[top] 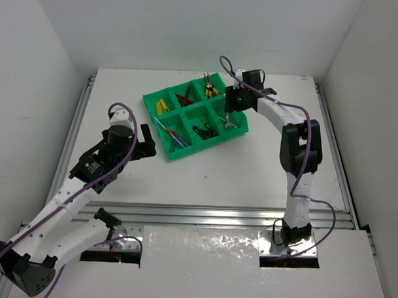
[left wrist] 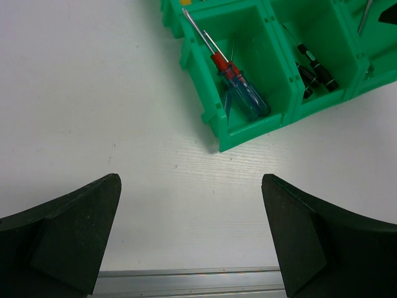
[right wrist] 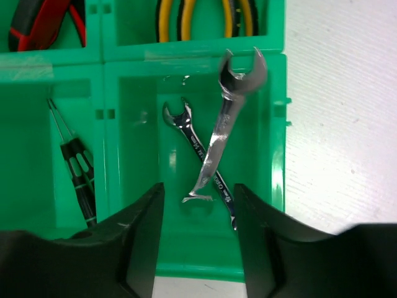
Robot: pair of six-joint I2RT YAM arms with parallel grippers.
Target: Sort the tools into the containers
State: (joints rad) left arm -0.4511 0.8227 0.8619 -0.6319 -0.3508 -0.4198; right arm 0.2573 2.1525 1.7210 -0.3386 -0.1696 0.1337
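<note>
Two silver wrenches are found crossed in the near right compartment of the green tray [top: 186, 152]. The brighter wrench [right wrist: 228, 118] is tilted, its open head overlapping the compartment's far wall. The darker wrench [right wrist: 193, 138] lies flat on the floor beneath it.

The right hand [right wrist: 197, 189] is held directly above this compartment, with its fingers [right wrist: 136, 248] parted about halfway. The lower end of the brighter wrench is seen in the gap and is touched by neither finger, so nothing is gripped (whether that wrench leans on the wall or is off the floor altogether cannot be told).

The other compartments are filled as follows:
- **Far right:** yellow-handled pliers [right wrist: 205, 15].
- **Far middle:** a red-handled tool [right wrist: 37, 22].
- **Far left:** a yellow-handled tool [top: 162, 106].
- **Near middle:** a black-handled screwdriver [right wrist: 79, 171].
- **Near left:** red- and blue-handled screwdrivers [left wrist: 239, 90], laid side by side with their shafts pointing away.

The tray is set at an angle on the white desk [top: 250, 177], toward its far middle.

The left hand [left wrist: 190, 180] is held over bare desk to the left of the tray's near left corner. Its fingers are spread wide and nothing is held between them.
</note>
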